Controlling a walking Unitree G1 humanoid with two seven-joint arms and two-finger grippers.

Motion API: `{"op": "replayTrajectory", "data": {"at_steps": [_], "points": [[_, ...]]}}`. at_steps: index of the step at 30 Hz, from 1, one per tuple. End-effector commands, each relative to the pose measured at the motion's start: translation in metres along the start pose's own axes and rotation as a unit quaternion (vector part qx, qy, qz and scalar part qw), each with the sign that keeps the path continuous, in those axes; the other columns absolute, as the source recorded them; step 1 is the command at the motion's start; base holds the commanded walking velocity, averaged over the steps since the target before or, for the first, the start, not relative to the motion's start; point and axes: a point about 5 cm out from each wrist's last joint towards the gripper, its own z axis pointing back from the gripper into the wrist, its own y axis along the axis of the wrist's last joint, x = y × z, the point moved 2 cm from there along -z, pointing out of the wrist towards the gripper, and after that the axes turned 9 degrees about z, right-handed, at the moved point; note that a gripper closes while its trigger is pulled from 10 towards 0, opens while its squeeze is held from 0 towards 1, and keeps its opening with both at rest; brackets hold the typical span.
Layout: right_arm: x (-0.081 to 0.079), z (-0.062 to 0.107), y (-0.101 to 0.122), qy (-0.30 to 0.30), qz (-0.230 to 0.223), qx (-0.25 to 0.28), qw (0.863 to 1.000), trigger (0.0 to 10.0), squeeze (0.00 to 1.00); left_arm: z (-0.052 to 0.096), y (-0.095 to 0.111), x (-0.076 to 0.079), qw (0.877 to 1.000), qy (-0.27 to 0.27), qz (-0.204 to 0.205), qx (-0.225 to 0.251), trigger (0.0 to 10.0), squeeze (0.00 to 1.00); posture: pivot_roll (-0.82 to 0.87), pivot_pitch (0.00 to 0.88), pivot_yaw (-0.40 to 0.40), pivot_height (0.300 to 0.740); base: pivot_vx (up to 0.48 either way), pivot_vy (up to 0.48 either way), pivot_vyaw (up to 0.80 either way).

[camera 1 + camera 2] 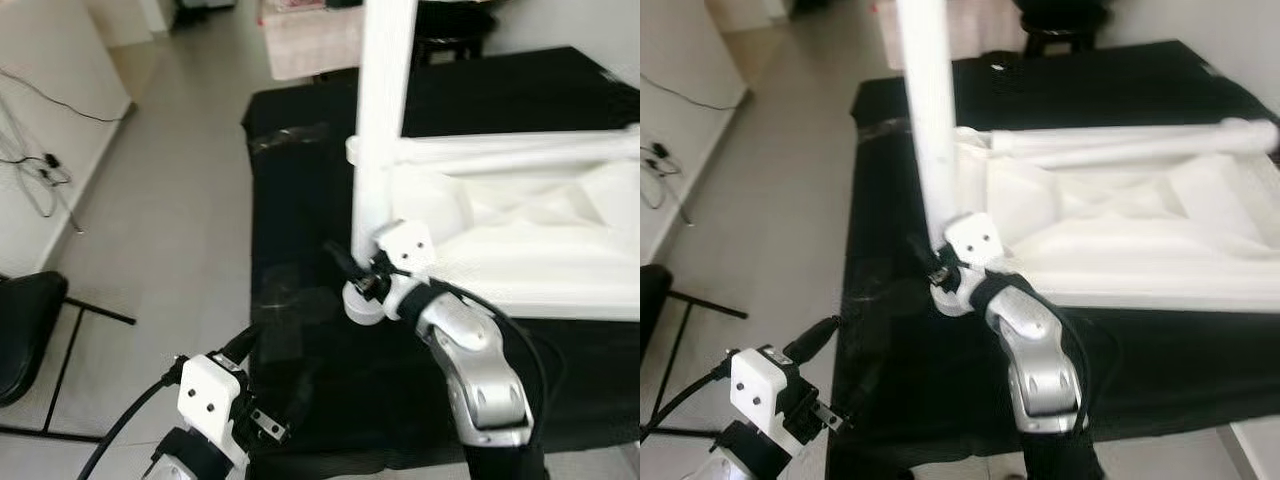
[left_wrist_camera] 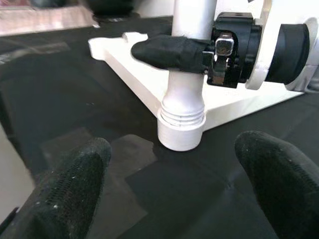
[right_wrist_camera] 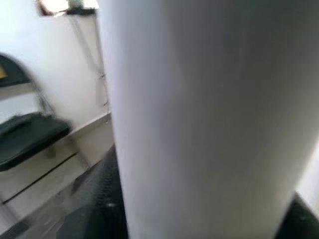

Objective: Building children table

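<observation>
Left of the white leg (image 1: pixel 385 110), just inside the black mat's (image 1: pixel 300 200) edge, the left gripper (image 2: pixel 172 194) is held low with jaws spread, over bare cloth (image 1: pixel 170 200) offering open room. The leg is pinched near its threaded base by the right gripper (image 1: pixel 362 275), kept upright at the inverted tabletop's (image 1: pixel 520 240) corner, presumably for screwing in.

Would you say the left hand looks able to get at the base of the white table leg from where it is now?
Probably yes. The left hand is open, facing the table leg base across bare black cloth; the right hand grips the leg higher up.
</observation>
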Motion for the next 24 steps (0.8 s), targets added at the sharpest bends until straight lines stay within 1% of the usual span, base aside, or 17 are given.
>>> {"op": "replayTrajectory", "data": {"at_steps": [1,2,3,4,6,7,9,10,11,13,14,15,17,18,19,20,24], "points": [[-0.016,-0.006,0.019,0.122,-0.022,0.051,0.991,10.0,1.0,0.002,-0.004,-0.004,1.0,0.006,0.0,-0.006,10.0,0.0,-0.04,0.19,0.084,0.74,0.0,0.0,0.0],[-0.019,-0.005,0.028,0.171,-0.017,0.071,0.983,10.0,1.0,0.001,-0.005,-0.004,1.0,0.006,0.0,-0.006,10.0,0.0,-0.04,0.19,0.084,0.74,0.0,0.0,0.0],[-0.019,-0.005,0.028,0.171,-0.017,0.071,0.983,10.0,1.0,0.001,-0.005,-0.004,1.0,0.006,0.0,-0.006,10.0,0.0,-0.04,0.19,0.084,0.74,0.0,0.0,0.0],[-0.017,-0.001,0.036,0.253,0.022,0.087,0.963,10.0,1.0,0.0,-0.006,-0.005,1.0,0.004,0.001,-0.005,10.0,0.0,-0.05,0.186,0.089,0.74,0.0,0.0,0.0],[-0.016,0.0,0.037,0.266,0.031,0.088,0.96,10.0,1.0,-0.001,-0.006,-0.005,1.0,0.004,0.001,-0.004,10.0,0.0,-0.05,0.186,0.089,0.74,0.0,0.0,0.0],[-0.009,-0.002,0.037,0.288,0.051,0.086,0.952,10.0,1.0,-0.001,-0.006,-0.005,1.0,0.003,0.001,-0.004,10.0,0.0,-0.04,0.18,0.086,0.74,0.0,0.0,0.0],[-0.009,-0.002,0.037,0.288,0.051,0.086,0.952,10.0,1.0,-0.001,-0.006,-0.005,1.0,0.003,0.001,-0.004,10.0,0.0,-0.04,0.18,0.086,0.74,0.0,0.0,0.0],[-0.001,-0.006,0.038,0.307,0.061,0.084,0.946,10.0,0.87,-0.002,-0.007,-0.005,1.0,0.002,0.001,-0.004,10.0,0.0,-0.04,0.176,0.087,0.74,0.0,0.0,0.0],[0.01,-0.012,0.039,0.316,0.064,0.079,0.943,10.0,0.0,-0.002,-0.007,-0.005,1.0,0.002,0.001,-0.004,10.0,0.0,-0.04,0.175,0.087,0.74,0.0,0.0,0.0],[0.026,-0.021,0.038,0.319,0.068,0.068,0.943,10.0,0.0,-0.002,-0.008,-0.005,1.0,0.002,0.001,-0.004,10.0,0.0,-0.03,0.175,0.088,0.74,0.0,0.0,0.0],[0.03,-0.024,0.037,0.319,0.069,0.064,0.943,10.0,0.0,-0.002,-0.008,-0.005,1.0,0.003,0.0,-0.004,10.0,0.0,-0.03,0.175,0.088,0.74,0.0,0.0,0.0],[0.037,-0.027,0.037,0.322,0.06,0.061,0.943,10.0,0.0,-0.002,-0.008,-0.005,1.0,0.003,0.0,-0.004,10.0,0.0,-0.03,0.173,0.087,0.74,0.0,0.0,0.0],[0.039,-0.027,0.037,0.324,0.056,0.062,0.942,10.0,0.0,-0.002,-0.008,-0.005,1.0,0.004,0.0,-0.004,10.0,0.0,-0.03,0.173,0.087,0.74,0.0,0.0,0.0],[0.041,-0.027,0.037,0.334,0.049,0.063,0.939,3.8,0.0,-0.002,-0.008,-0.005,1.0,0.003,0.0,-0.004,10.0,0.0,-0.03,0.174,0.088,0.74,0.0,0.0,0.0],[0.042,-0.027,0.037,0.341,0.045,0.063,0.937,3.8,0.0,-0.002,-0.008,-0.004,1.0,0.003,0.0,-0.004,10.0,0.0,-0.03,0.174,0.088,0.74,0.0,0.0,0.0],[0.043,-0.026,0.037,0.35,0.038,0.065,0.934,0.0,0.0,-0.002,-0.008,-0.004,1.0,0.003,0.0,-0.004,10.0,0.0,-0.03,0.174,0.088,0.74,0.0,0.0,0.0],[0.047,-0.025,0.036,0.359,0.03,0.066,0.93,0.0,0.0,-0.003,-0.009,-0.003,1.0,0.002,0.001,-0.003,10.0,0.0,-0.03,0.176,0.086,0.74,0.0,0.0,0.0]]}}
